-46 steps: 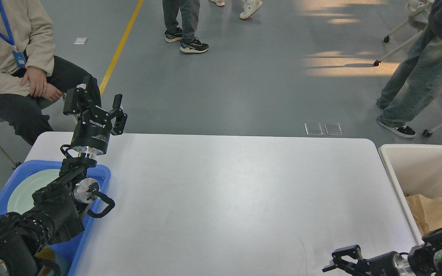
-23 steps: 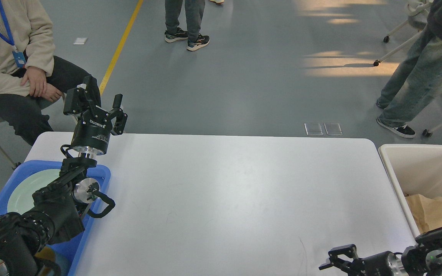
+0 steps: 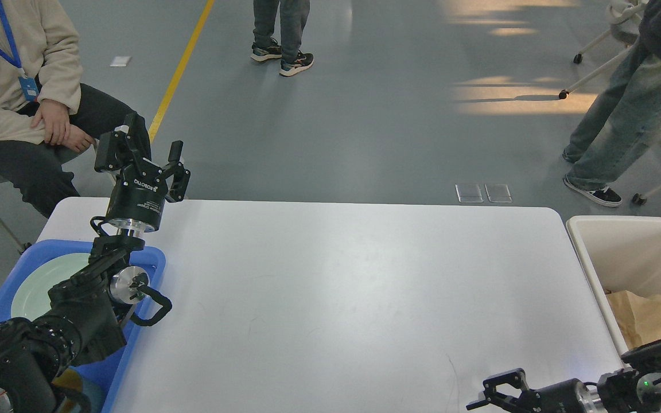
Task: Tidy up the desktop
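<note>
White desktop (image 3: 336, 298) filling mid-frame between blue tray (image 3: 152, 258) and cream bin (image 3: 588, 252), left gripper (image 3: 155, 163) raised over its far-left corner (fingers apart, empty), right gripper (image 3: 488, 396) low at near edge, fingers spread

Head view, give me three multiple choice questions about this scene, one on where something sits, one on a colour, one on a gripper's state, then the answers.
1. Where is the pale green plate?
A. in the blue tray
B. mid-desktop
C. in the cream bin

2. What colour is the floor line?
A. red
B. yellow
C. white

3. The left gripper is:
A. shut on a cup
B. holding paper
C. open and empty

Answers: 1 A, tray rim surrounds the plate. 2 B, plainly yellow. 3 C, fingers apart, nothing between.
</note>
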Motion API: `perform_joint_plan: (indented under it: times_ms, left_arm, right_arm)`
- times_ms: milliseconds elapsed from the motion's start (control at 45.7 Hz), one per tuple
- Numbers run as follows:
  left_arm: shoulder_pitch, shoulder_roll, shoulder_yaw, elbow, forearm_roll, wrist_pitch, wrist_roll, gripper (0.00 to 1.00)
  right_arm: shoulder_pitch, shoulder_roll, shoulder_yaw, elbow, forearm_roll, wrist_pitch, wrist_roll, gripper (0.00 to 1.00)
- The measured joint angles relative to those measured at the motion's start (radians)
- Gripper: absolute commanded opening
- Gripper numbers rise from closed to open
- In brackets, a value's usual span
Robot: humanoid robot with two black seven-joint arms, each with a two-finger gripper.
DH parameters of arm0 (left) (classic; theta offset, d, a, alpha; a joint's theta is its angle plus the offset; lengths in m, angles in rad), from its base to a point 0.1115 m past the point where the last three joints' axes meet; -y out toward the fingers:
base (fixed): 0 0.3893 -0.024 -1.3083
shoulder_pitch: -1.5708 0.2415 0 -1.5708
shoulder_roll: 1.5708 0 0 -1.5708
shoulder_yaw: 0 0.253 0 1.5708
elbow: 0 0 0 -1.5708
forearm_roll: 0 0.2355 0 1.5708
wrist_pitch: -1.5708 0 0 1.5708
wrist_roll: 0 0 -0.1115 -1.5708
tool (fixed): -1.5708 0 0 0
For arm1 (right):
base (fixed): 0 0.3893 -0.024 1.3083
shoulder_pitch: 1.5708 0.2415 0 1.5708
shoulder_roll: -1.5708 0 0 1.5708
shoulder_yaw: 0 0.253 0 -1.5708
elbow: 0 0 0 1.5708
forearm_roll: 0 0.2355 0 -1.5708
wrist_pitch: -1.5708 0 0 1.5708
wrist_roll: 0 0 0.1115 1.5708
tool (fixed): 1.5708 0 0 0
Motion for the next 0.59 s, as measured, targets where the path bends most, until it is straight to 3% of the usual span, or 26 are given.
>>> perform_joint_plan:
  times_ms: [503,591]
  left_arm:
    - [0.000,0.000,0.000,0.000,0.000,0.000,0.000,0.96]
    - [0.000,0.000,0.000,0.000,0.000,0.000,0.000,0.96]
  right_arm:
    - [-0.070,0.069,0.055,-0.090,0.001,-0.017,0.000,0.92]
    - [-0.073,0.076,0.058,-0.115,0.001,-0.020,0.000,0.77]
